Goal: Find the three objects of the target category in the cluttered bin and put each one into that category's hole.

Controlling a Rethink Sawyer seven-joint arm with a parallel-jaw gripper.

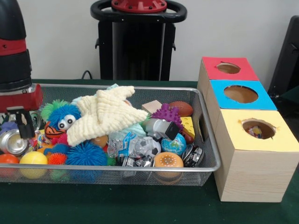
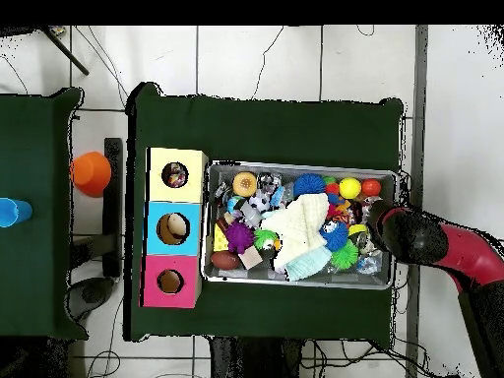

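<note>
hovering claw point(image 1: 22, 125) over bin's point(image 1: 205, 140) end farthest from hole point(image 1: 258, 129).

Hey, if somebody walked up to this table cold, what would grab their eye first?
Probably the wire mesh bin, heaped with bright toys, with a cream star-shaped cloth sprawled on top beside a blue fuzzy ball with googly eyes. Next, the three boxes beside the bin, topped red, blue and yellow, each with a round hole. The robot's hand hangs over the bin's end farthest from the boxes.
</note>
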